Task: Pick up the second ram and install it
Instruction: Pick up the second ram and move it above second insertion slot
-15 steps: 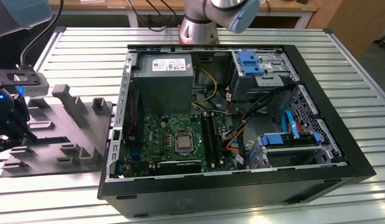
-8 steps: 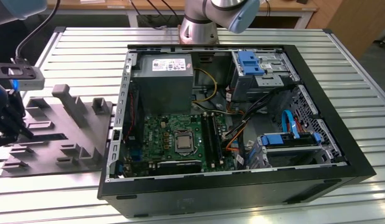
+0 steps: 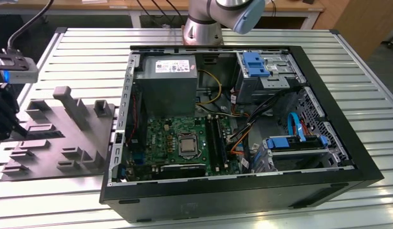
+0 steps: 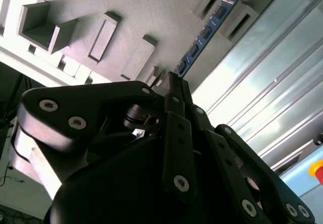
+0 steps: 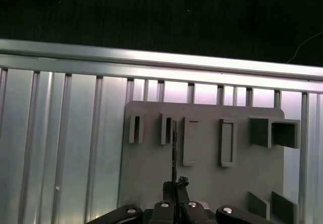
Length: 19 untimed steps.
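The second ram (image 4: 204, 32) is a thin blue stick with dark chips, reaching out from my fingertips over the gray holder block (image 4: 126, 12). In the first wrist view the second ram (image 5: 174, 148) shows edge-on as a thin dark line beside a narrow slot of the holder block (image 5: 151, 168). My gripper (image 4: 171, 80) is shut on the stick's near end, and the same grip of the gripper (image 5: 176, 183) shows in the first wrist view. Whether the stick still sits in its slot I cannot tell. In the exterior view my gripper (image 3: 9, 126) hangs over the holder block (image 3: 56, 143) at the far left.
An open black computer case (image 3: 324, 167) lies to the right of the holder, with a green motherboard (image 3: 177, 138) and long black socket strips (image 3: 215, 138) inside. A gray power supply (image 3: 164, 81) and blue drive brackets (image 3: 253, 64) stand in the case. The table (image 3: 88, 52) is ribbed aluminium.
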### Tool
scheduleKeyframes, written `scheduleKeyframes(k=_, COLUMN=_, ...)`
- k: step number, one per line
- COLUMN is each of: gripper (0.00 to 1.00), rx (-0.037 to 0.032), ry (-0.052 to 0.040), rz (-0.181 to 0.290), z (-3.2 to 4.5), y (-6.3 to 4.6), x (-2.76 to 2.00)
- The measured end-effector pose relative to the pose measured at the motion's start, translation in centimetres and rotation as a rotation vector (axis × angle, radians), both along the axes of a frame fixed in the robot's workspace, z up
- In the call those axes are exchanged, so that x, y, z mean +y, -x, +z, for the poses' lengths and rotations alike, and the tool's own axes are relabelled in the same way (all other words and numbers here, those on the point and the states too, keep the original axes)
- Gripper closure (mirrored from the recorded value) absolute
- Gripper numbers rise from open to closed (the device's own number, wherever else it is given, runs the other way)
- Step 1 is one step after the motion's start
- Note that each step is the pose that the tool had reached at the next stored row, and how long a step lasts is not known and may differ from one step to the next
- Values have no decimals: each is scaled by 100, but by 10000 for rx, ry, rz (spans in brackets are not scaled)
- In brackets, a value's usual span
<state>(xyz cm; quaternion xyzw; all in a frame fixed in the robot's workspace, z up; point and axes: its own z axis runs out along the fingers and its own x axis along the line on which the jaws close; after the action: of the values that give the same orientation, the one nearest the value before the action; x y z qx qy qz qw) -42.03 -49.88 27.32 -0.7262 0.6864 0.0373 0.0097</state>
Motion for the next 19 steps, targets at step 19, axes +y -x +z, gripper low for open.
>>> scheduleKeyframes(k=19, gripper=88, rx=-1, ry=-51, rz=0, z=500, y=0, x=0)
